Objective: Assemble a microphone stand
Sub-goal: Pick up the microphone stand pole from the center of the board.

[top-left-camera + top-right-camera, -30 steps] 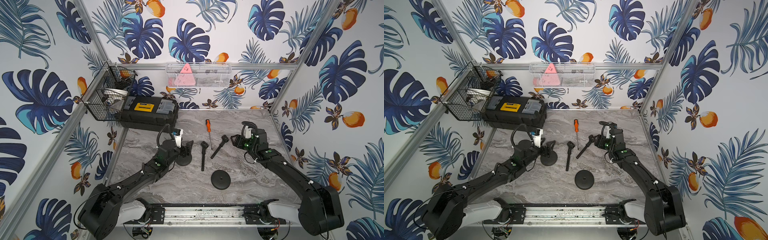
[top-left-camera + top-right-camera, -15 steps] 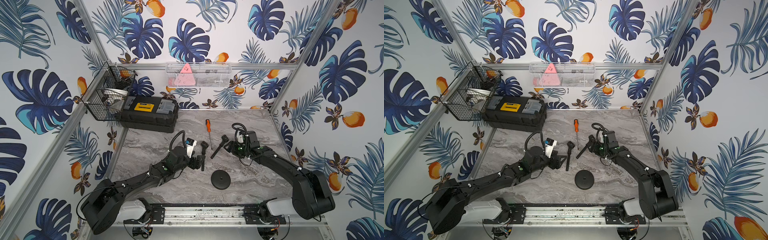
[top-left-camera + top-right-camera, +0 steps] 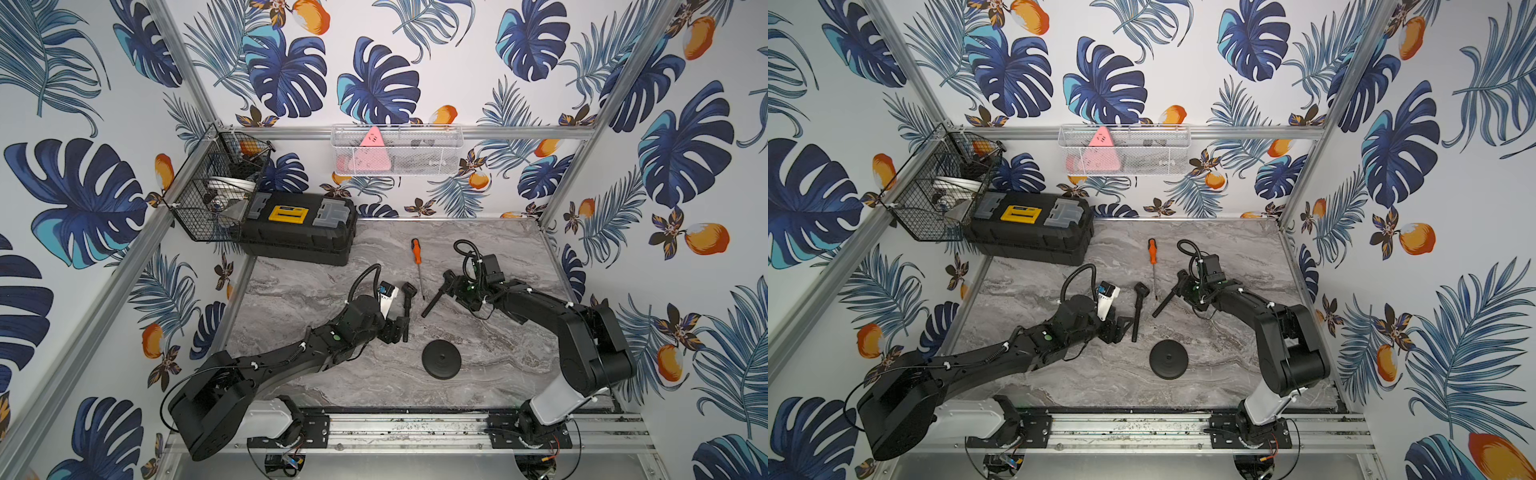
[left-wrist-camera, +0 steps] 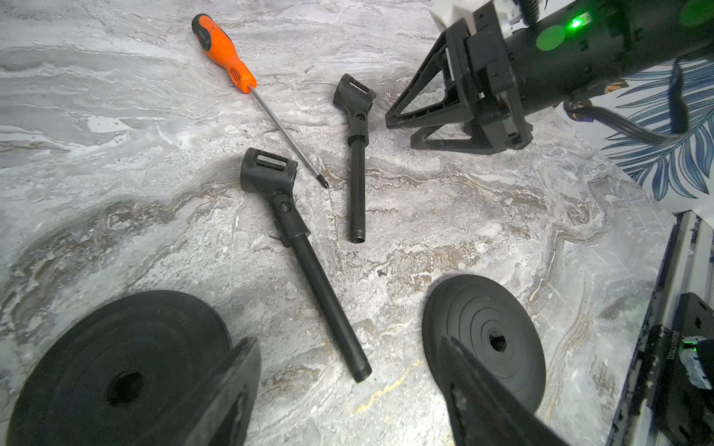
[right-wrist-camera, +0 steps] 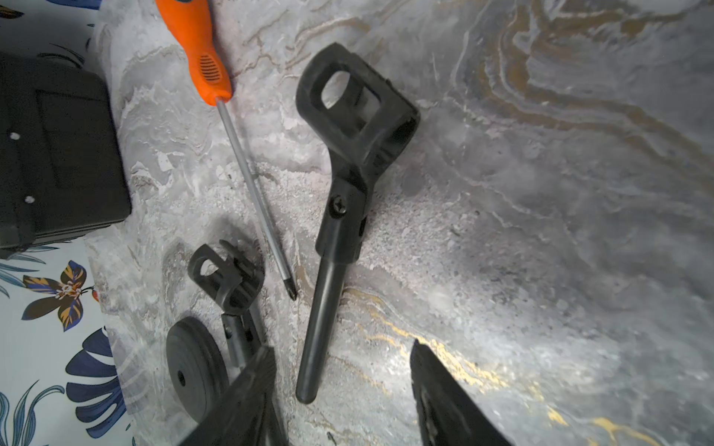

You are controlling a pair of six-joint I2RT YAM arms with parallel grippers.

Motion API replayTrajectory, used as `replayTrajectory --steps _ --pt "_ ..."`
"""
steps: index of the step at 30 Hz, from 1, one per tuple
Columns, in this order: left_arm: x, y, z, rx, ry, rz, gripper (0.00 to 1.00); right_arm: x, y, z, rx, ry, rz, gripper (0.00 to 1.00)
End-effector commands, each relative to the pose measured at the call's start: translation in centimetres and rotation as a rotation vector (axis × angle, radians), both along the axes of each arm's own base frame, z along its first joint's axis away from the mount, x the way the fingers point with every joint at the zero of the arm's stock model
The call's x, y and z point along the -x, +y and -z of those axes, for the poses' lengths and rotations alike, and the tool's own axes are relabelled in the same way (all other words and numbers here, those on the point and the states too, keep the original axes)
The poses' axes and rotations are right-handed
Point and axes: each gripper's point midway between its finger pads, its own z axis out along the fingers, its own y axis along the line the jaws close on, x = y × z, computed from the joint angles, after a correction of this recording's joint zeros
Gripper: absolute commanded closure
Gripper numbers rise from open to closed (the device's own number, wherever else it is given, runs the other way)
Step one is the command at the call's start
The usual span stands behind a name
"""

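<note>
Two black clip-topped poles lie on the marble table (image 3: 498,249). Beside the left pole (image 3: 406,309) (image 4: 309,262) my left gripper (image 3: 395,328) (image 4: 353,394) stands open, above the table, with nothing between its fingers. A round black base (image 3: 441,359) (image 4: 483,340) sits at the front. A second base (image 4: 116,370) lies by my left finger, hidden under the arm in both top views. Next to the right pole's (image 3: 434,299) (image 5: 344,200) clip end is my right gripper (image 3: 453,286) (image 5: 344,397), open and gripping nothing.
An orange-handled screwdriver (image 3: 417,255) (image 4: 228,54) lies between the two poles, towards the back. A black toolbox (image 3: 299,232) stands at the back left under a wire basket (image 3: 216,187). A white mesh shelf (image 3: 395,149) hangs on the back wall.
My left gripper has moved right, off the second base and over to the left pole's lower end. My right gripper has come down and left to the right pole, its jaws narrowing.
</note>
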Motion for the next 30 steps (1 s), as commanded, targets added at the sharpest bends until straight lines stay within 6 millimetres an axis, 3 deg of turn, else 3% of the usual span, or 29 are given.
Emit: replayTrajectory --steps 1,13,17,29,30 --pt "-0.3 0.4 -0.3 -0.022 -0.026 -0.013 0.23 -0.7 0.9 0.2 -0.044 0.021 0.005 0.43" --pt "-0.4 0.5 0.1 -0.035 -0.024 -0.016 0.23 -2.6 0.2 1.4 -0.022 0.033 0.063 0.45" --pt "-0.4 0.6 0.0 -0.033 -0.029 -0.023 0.23 -3.2 0.6 1.7 -0.061 0.037 0.047 0.57" --pt "-0.4 0.6 0.3 -0.038 -0.02 -0.025 0.23 -4.4 1.1 2.9 -0.066 0.063 0.044 0.57" --pt "-0.4 0.6 0.3 -0.039 -0.02 -0.024 0.23 -5.2 1.3 2.1 -0.072 0.042 0.046 0.57"
